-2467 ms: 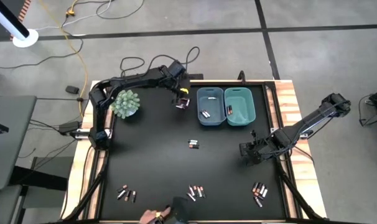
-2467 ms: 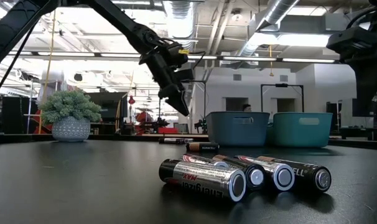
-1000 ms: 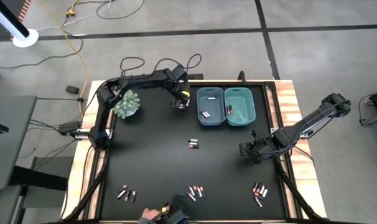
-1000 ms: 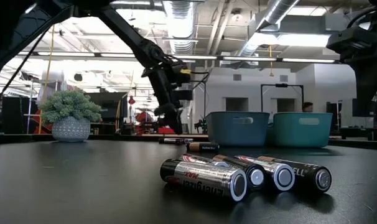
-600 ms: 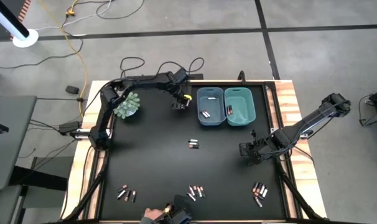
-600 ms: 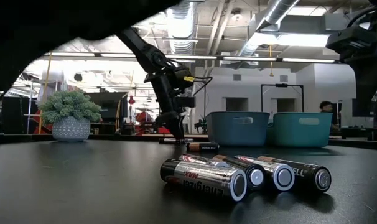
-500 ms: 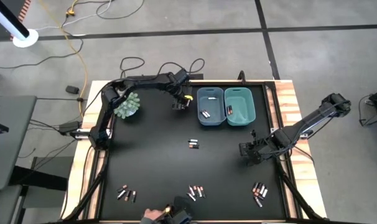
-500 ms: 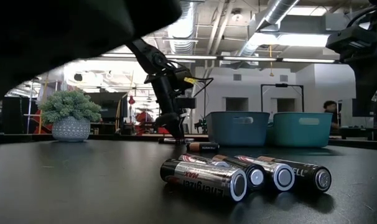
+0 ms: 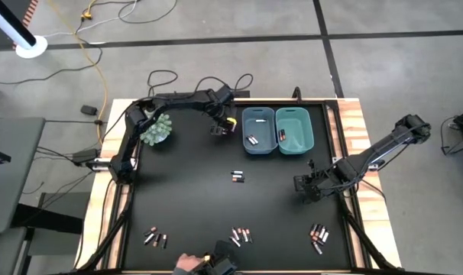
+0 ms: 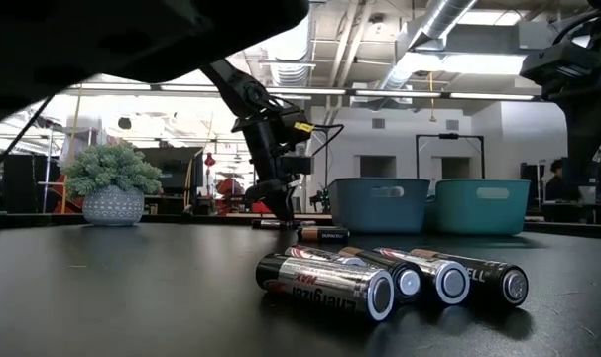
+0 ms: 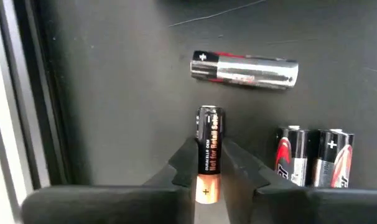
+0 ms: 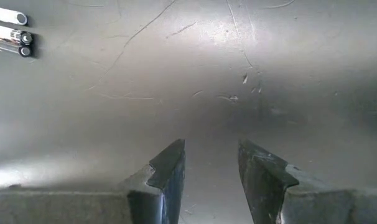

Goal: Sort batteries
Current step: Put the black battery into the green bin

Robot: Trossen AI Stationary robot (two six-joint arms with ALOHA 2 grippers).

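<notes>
My left gripper [image 11: 208, 149] reaches down to the table's far side, just left of the blue bin [image 9: 258, 130], and is shut on a dark battery with a copper end [image 11: 208, 127]. Close by it lie a silvery battery [image 11: 244, 68] and two more [image 11: 313, 155]. In the low view the left gripper [image 10: 278, 206] points down at the table top. My right gripper [image 9: 304, 189] waits open near the right edge with nothing between its fingers [image 12: 170, 168]. Other batteries lie in groups at the middle [image 9: 237, 176] and along the near edge [image 9: 241, 235], [image 9: 155, 238], [image 9: 318, 235]. My left gripper pinches the dark battery between its two fingers, one on each long side [image 11: 204, 158], toward its copper end. The fingers slant down from above and meet the battery. Its far end [image 11: 208, 113] points along the black table top; I cannot tell whether it is lifted.
A teal bin [image 9: 294, 130] stands right of the blue bin; each holds a few batteries. A potted plant [image 9: 155, 127] stands at the far left. A person's hand [image 9: 193, 264] shows at the near edge. A dark blurred shape [image 10: 132, 35] covers the low view's upper left.
My left gripper has come down to the table top beside the blue bin and then kept still. In the low view the dark shape has spread across the upper left. The right arm has not moved.
</notes>
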